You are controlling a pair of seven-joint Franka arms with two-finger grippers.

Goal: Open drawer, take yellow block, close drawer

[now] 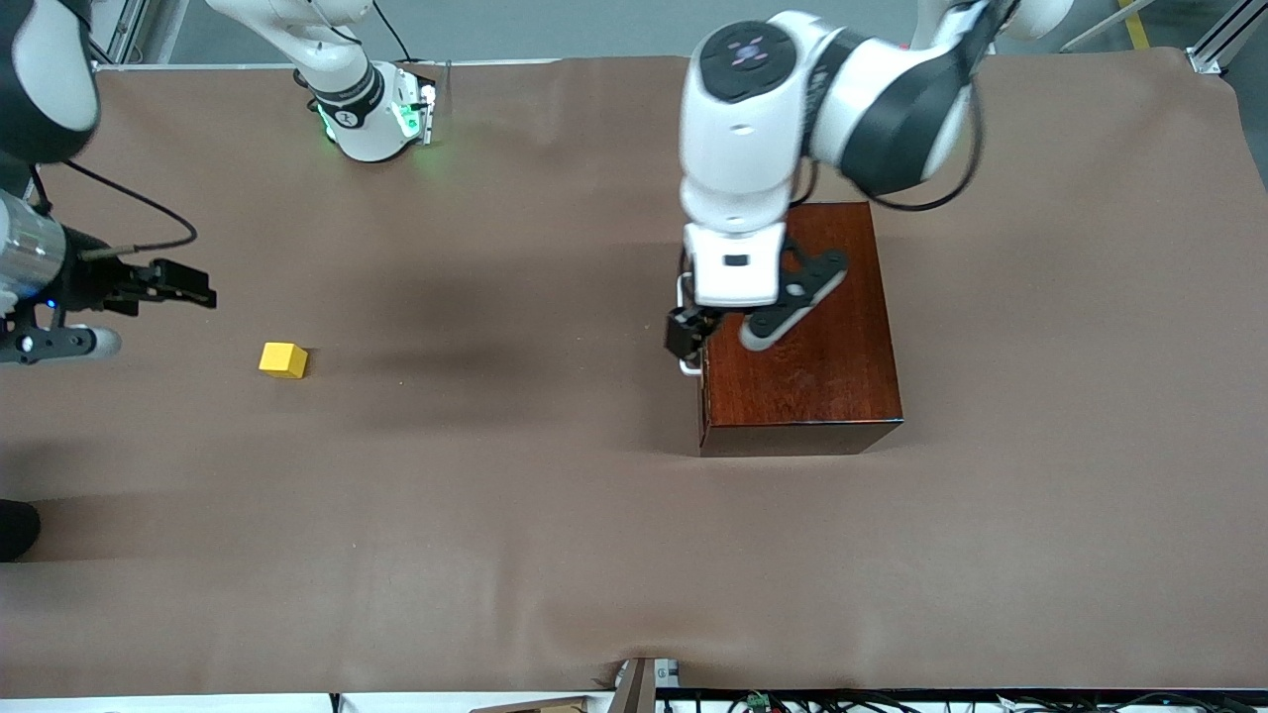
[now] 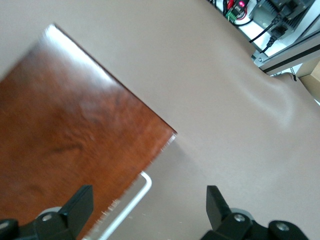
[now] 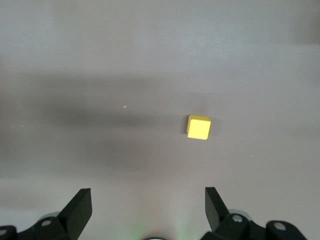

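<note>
Two grippers are seen spread wide: the left gripper (image 1: 690,335) is high above the drawer (image 1: 797,327) handle (image 2: 131,205); the yellow block (image 1: 283,359) lies nearer the right gripper (image 1: 183,283).

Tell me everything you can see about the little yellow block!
The small bright yellow cube looks solid and smooth, with crisp edges. It sits flat on the brown table cover, alone, toward the right arm's end of the table, well away from the glossy reddish-brown wooden box. Nothing touches it but the cover.
</note>
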